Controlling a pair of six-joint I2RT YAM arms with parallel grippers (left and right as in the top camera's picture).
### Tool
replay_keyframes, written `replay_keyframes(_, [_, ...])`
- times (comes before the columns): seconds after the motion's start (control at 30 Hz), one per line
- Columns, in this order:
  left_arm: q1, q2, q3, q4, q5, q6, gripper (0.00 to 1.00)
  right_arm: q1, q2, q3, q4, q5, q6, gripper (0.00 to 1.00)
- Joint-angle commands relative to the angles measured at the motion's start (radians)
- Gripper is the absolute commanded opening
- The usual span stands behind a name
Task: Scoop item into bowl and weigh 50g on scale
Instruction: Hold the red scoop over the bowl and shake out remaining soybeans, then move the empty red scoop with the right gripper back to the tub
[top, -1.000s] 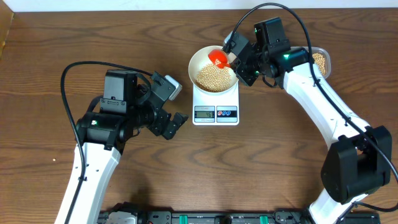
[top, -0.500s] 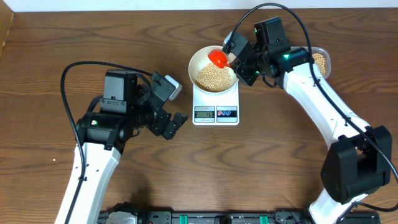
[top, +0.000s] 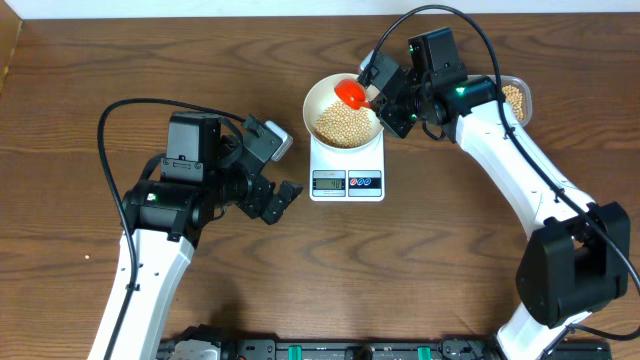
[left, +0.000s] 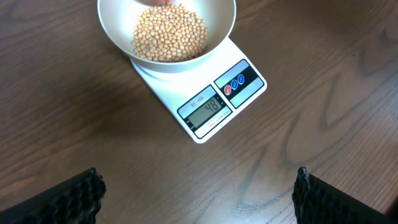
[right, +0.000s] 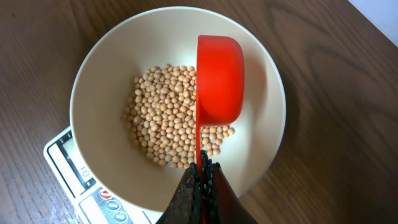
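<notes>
The white bowl (top: 315, 95) stands on the white scale (top: 347, 182) and holds a heap of tan beans (top: 345, 125). My right gripper (top: 380, 100) is shut on the handle of a red scoop (top: 351, 93), whose cup hangs over the bowl's far side. In the right wrist view the scoop (right: 219, 78) is turned on its side above the beans (right: 161, 124), and the gripper (right: 203, 167) pinches its thin handle. My left gripper (top: 280, 200) stands open over bare table, left of the scale. In its view the scale's display (left: 211, 106) reads 48.
A clear plastic container (top: 515, 97) with more beans sits at the back right, behind my right arm. The table's wood surface stretches round the scale. My left arm's body lies to the left of the scale.
</notes>
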Motion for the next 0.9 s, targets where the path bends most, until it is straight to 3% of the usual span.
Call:
replay_keyframes(0.0, [-0.002, 0.005, 0.024, 0.000, -0.006, 0.018, 0.99, 0.005, -0.010, 0.027, 0.005, 0.023, -0.019, 0.01])
replay_keyframes(0.17, [-0.002, 0.005, 0.024, 0.000, -0.006, 0.018, 0.99, 0.027, -0.010, 0.027, 0.006, 0.105, -0.117, 0.01])
replay_keyframes(0.43, [-0.002, 0.005, 0.024, 0.000, -0.006, 0.018, 0.99, 0.052, -0.010, 0.027, 0.017, 0.164, -0.137, 0.01])
replay_keyframes(0.67, [-0.002, 0.005, 0.024, 0.000, -0.006, 0.018, 0.99, 0.011, -0.069, 0.027, 0.089, 0.079, 0.020, 0.01])
replay_keyframes(0.87, [-0.002, 0.005, 0.024, 0.000, -0.006, 0.018, 0.99, -0.111, -0.192, 0.027, 0.108, 0.048, 0.206, 0.01])
